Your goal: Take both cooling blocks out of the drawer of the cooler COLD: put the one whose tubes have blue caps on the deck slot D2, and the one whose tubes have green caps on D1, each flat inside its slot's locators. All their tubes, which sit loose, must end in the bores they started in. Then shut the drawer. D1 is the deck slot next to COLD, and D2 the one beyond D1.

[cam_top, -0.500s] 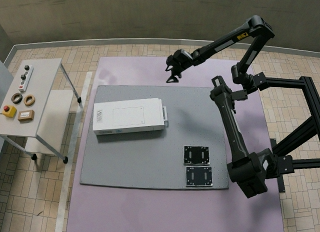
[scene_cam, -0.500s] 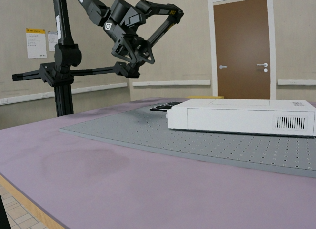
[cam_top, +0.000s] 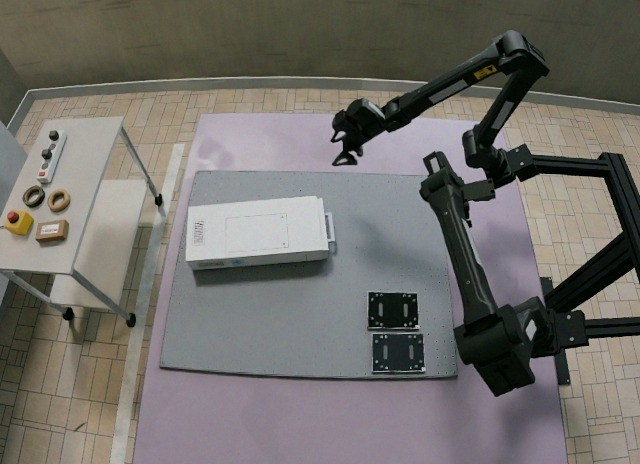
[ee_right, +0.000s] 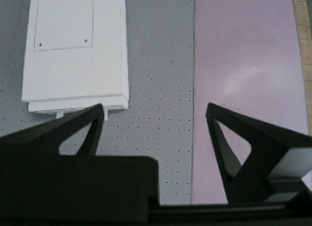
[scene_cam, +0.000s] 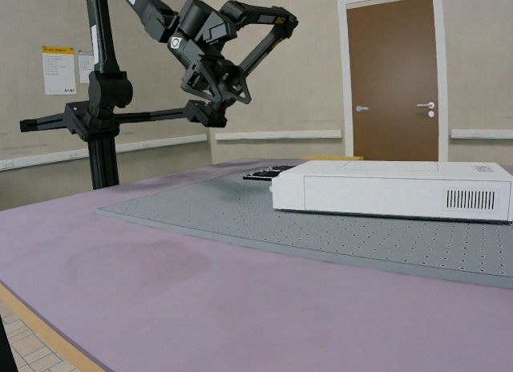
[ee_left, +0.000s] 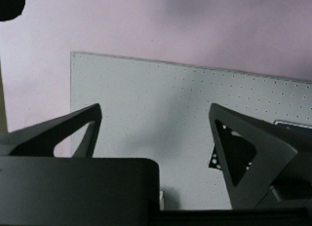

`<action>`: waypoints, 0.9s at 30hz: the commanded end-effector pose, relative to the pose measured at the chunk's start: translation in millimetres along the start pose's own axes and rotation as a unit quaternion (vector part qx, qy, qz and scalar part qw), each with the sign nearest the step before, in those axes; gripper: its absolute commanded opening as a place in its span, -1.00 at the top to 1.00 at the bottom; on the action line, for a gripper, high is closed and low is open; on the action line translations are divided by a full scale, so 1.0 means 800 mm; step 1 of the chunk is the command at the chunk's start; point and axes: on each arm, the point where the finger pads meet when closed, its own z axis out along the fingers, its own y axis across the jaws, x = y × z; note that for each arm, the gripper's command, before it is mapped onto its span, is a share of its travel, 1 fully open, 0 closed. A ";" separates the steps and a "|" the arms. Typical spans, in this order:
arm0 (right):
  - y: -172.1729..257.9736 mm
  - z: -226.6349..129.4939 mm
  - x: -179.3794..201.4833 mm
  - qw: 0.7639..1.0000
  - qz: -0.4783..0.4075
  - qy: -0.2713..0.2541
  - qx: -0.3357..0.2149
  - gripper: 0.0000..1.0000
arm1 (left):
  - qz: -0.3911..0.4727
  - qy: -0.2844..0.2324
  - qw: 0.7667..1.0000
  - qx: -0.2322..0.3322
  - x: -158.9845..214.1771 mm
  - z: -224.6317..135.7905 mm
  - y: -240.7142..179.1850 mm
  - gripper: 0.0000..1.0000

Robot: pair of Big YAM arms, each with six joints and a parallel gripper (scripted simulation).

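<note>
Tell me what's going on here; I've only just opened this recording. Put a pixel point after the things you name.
Nothing is being handled: the right gripper (cam_top: 333, 151) (scene_cam: 232, 101) (ee_right: 155, 108) and left gripper (cam_top: 469, 222) (ee_left: 155, 109) both hang open and empty above the table. The white cooler (cam_top: 258, 232) (scene_cam: 385, 194) (ee_right: 73, 70) looks shut, its drawer handle (cam_top: 331, 226) sticking out at one end. Neither deck slot, D1 (cam_top: 392, 310) (scene_cam: 264, 176) (ee_left: 214, 163) nor D2 (cam_top: 398, 352) (scene_cam: 284, 167) (ee_left: 299, 126), bears a cooling block. No blocks or tubes can be seen, so the transfer seems still to be done.

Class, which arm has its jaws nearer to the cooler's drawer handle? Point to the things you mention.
Right. The right arm (cam_top: 439, 95) (scene_cam: 159, 22) (ee_right: 78, 187) has its jaws above the board's edge, just off the handle (cam_top: 331, 227) (ee_right: 106, 115); the left arm's (cam_top: 467, 273) (scene_cam: 264, 18) (ee_left: 78, 192) hang farther away, towards the bases.
</note>
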 end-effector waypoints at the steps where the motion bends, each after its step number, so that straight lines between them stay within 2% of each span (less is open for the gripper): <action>1: 0.000 -0.002 -0.009 1.000 -0.001 -0.008 0.000 -1.00 | -0.001 0.001 1.000 -0.007 0.000 -0.006 0.005 -1.00; 2: 0.000 -0.002 -0.009 1.000 -0.001 -0.008 0.000 -1.00 | -0.001 0.001 1.000 -0.007 0.000 -0.006 0.005 -1.00; 3: -0.003 -0.010 -0.023 0.999 0.000 -0.039 0.001 1.00 | -0.004 0.003 1.000 -0.017 0.005 -0.014 0.013 0.44; 6: -0.002 -0.015 -0.041 0.996 0.001 -0.088 -0.008 1.00 | -0.004 0.003 1.000 -0.017 0.005 -0.014 0.013 0.44; 8: 0.001 -0.018 -0.053 0.996 0.001 -0.093 -0.010 1.00 | -0.004 0.003 1.000 -0.017 0.005 -0.014 0.013 0.44; 10: 0.005 -0.022 -0.075 0.992 0.000 -0.121 -0.016 1.00 | -0.004 0.003 1.000 -0.017 0.005 -0.014 0.013 0.44; 17: 0.013 -0.040 -0.144 0.994 -0.005 -0.109 -0.015 1.00 | -0.004 0.003 1.000 -0.017 0.005 -0.014 0.013 0.44; 22: 0.014 -0.029 -0.137 0.996 -0.004 -0.093 -0.016 1.00 | -0.004 0.003 1.000 -0.017 0.005 -0.014 0.013 0.44; 24: 0.017 -0.032 -0.151 0.990 0.003 -0.138 -0.026 1.00 | -0.004 0.003 1.000 -0.017 0.005 -0.014 0.013 0.44; 25: 0.018 -0.033 -0.152 0.991 0.005 -0.127 -0.032 1.00 | -0.004 0.003 1.000 -0.017 0.005 -0.014 0.013 0.44; 27: 0.021 -0.036 -0.153 0.989 0.006 -0.141 -0.035 1.00 | -0.004 0.003 1.000 -0.017 0.005 -0.014 0.013 0.44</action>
